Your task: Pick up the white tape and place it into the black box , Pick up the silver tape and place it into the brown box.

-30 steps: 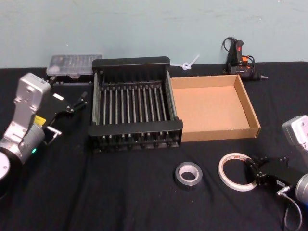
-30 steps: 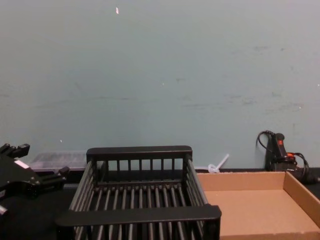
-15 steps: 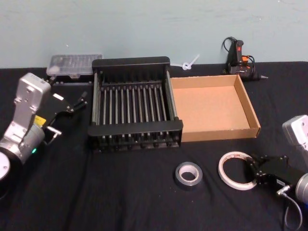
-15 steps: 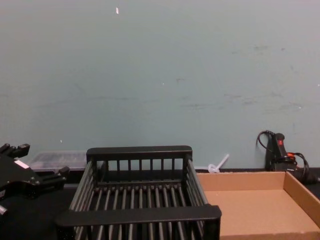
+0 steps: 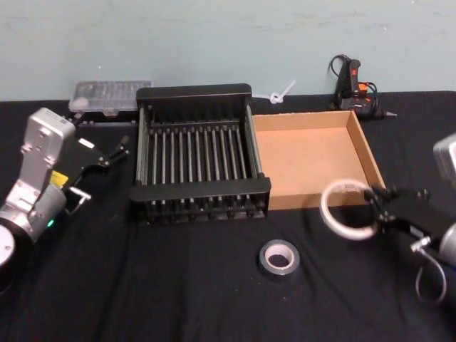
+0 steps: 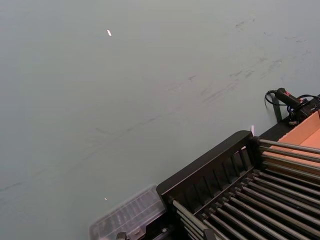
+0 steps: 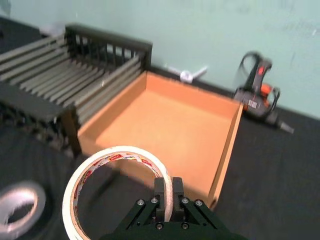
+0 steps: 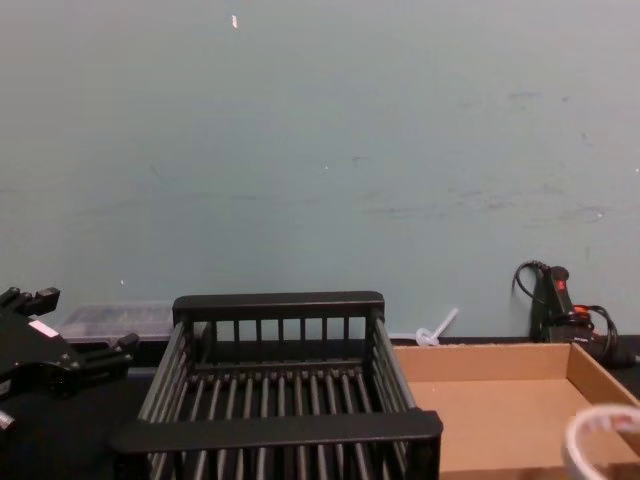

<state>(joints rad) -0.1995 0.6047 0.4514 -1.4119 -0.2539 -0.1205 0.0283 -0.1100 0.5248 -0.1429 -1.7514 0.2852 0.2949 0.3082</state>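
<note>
While the left gripper (image 5: 107, 155) waits parked with its fingers apart to the left of the black box (image 5: 198, 93), the right gripper (image 5: 373, 206) pinches the rim of the white tape (image 5: 345, 209), holding the roll clear of the table before the near wall of the brown box (image 5: 367, 152), presumably to carry it left; the silver tape (image 5: 278, 258) lies flat nearer, untouched

A black-covered table (image 5: 199, 299) carries everything. On it sit the black box (image 5: 196, 153) and the brown box (image 5: 313, 160) side by side. The silver tape (image 5: 278, 258) lies nearer the front.
</note>
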